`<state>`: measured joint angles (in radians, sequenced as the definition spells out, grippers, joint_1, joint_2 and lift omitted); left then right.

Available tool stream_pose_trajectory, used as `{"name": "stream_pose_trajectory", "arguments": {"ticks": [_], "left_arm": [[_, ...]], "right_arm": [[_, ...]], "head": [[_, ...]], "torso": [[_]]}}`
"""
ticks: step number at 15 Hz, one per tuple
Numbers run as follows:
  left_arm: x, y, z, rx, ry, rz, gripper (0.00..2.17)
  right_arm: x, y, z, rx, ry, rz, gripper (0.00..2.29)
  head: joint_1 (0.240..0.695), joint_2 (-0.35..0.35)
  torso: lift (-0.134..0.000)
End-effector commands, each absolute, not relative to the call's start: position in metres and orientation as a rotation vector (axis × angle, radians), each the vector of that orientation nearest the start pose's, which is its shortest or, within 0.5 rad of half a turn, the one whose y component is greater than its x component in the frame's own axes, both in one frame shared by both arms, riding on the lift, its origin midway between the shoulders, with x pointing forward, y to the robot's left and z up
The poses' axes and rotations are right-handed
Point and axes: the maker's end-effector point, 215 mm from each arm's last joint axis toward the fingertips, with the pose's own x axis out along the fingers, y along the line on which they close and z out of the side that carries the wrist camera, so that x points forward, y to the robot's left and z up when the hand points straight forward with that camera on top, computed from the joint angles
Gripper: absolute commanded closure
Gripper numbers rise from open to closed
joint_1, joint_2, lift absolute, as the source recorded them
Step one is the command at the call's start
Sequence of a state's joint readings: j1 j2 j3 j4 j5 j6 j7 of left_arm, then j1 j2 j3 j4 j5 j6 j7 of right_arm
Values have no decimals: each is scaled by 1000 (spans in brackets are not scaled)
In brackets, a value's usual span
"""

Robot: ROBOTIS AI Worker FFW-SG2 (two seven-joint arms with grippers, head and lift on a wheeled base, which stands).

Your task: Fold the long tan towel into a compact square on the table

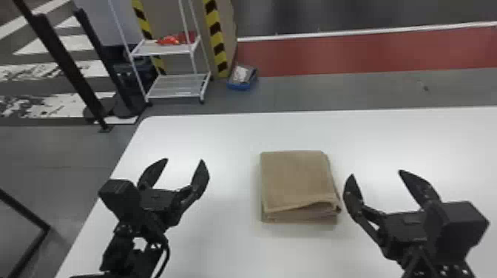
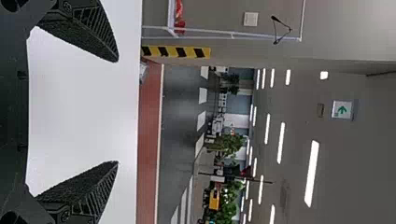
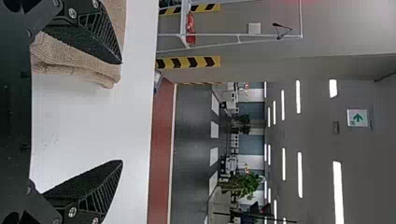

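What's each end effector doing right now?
Left end effector: open, empty, above the table.
Right end effector: open, empty, beside the folded towel.

The tan towel [image 1: 297,177] lay flat on the white tabletop [image 1: 225,247], folded into a compact, roughly square stack of several layers. Its cloth was plain and softly textured. Along the near side the layered edges showed, and the top layer rose slightly toward the near right corner, leaving a narrow, dark gap beneath. The stack sat well in from the tabletop's far and left edges.
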<state>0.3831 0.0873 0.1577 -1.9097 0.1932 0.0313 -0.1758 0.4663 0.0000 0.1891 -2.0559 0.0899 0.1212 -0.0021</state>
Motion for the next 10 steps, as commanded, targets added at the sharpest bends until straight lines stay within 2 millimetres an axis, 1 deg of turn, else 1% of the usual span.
{"name": "stream_pose_trajectory", "arguments": {"ticks": [1,5,8,10], "left_arm": [[474,304,-354,-58,48,-29,100],[469,308,-351,-58,35,-11,100],[466,309,-352,-56,36,-8,100],[466,309,-348,-55,30,-9,100]], "right_arm": [[449,-123,-351,-14,96,166,144],[448,-121,-351,-13,94,171,144],[448,-122,-352,-17,97,171,144],[447,-118,-353,-10,102,179,144]], "head": [[695,199],[695,221],[695,225],[695,226]], "torso": [[-125],[-125],[-125],[-125]]}}
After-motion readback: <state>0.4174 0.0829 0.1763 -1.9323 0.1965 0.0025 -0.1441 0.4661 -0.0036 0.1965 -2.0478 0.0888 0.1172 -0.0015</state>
